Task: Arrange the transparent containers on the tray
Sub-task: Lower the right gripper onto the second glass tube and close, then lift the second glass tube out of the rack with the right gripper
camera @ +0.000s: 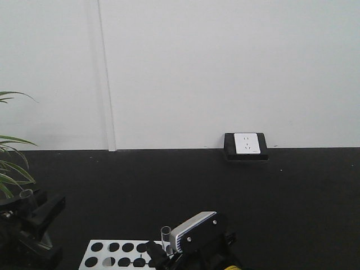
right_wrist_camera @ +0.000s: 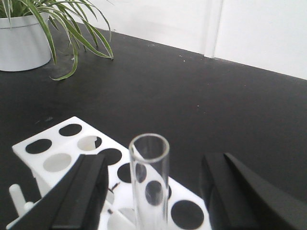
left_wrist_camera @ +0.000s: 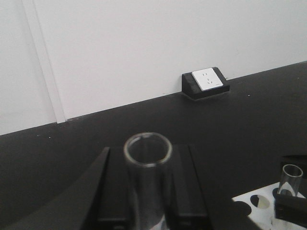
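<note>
Two test tubes are seen, one at each arm. The left test tube (left_wrist_camera: 147, 191) stands upright between the fingers of the left gripper (left_wrist_camera: 148, 158). The dark fingers sit close against its wall on both sides, so this gripper is closed on the glass. In the front view this tube is on the left side, over the black table (camera: 292, 202), beside the white rack (right_wrist_camera: 61, 143) and not touching it (its round rim shows there, above the gripper body, and its lower end below the fingers).

The right test tube (right_wrist_camera: 148, 191) is upright over the near part of the rack, among the round holes. Its lower end is cut off by the picture edge, so it cannot be told which hole it is in. The right gripper (right_wrist_camera: 156, 158) is spread wide around it, with a clear gap between the glass and each finger, so it grips nothing.

On the table beyond the rack stands a white pot (right_wrist_camera: 24, 43) with a green plant (right_wrist_camera: 72, 33). A black box with a white socket (camera: 246, 145) sits at the foot of the white wall (camera: 225, 67).
</note>
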`<state>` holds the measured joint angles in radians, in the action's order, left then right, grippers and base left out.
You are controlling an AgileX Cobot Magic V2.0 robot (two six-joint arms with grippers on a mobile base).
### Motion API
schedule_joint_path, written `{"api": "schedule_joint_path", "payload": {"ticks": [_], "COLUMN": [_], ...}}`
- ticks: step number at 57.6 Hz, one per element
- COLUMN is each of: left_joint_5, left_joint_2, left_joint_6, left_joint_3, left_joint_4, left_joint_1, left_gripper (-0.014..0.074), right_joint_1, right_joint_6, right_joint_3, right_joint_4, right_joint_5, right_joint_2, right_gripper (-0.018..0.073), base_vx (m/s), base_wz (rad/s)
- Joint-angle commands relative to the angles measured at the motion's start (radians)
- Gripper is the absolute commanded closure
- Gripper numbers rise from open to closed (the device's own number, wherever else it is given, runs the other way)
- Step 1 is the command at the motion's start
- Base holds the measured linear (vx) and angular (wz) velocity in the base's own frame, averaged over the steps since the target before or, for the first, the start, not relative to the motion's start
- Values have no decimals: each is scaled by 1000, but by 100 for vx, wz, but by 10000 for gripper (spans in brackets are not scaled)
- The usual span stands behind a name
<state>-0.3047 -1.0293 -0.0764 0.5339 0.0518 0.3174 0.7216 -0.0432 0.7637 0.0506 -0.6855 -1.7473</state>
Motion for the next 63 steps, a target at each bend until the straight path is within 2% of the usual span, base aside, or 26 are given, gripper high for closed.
{"api": "schedule_joint_path", "payload": {"ticks": [1, 14, 21, 42, 55, 63], "left_joint_5": [-84, -83, -83, -83, -82, -82], "left_joint_2": [19, 19, 19, 19, 19, 19], "left_joint_6": [0, 0, 0, 0, 0, 0], "left_joint_3": [29, 29, 29, 29, 29, 29], "left_joint_4": [-9, -9, -9, -9, -9, -9], "left_joint_1": [6, 6, 6, 6, 6, 6], "left_gripper": [548, 549, 549, 549, 548, 548], "right_joint_1": [-2, -2, -2, -2, -4, -4], "right_joint_6": [-2, -2, -2, -2, -2, -3], "right_joint_3": [55, 66, 66, 66, 66, 66], "right_joint_4": [-10, -6, -6, -6, 3, 53], "right_joint_5": [-80, -89, -88, -88, -77, -13], "right_joint_2": [8, -37, -37, -37, 31, 122], "right_gripper": [71, 72, 101, 343, 358, 358], "base_vx": [0, 0, 0, 0, 0, 0], "base_wz": [0, 0, 0, 0, 0, 0]}}
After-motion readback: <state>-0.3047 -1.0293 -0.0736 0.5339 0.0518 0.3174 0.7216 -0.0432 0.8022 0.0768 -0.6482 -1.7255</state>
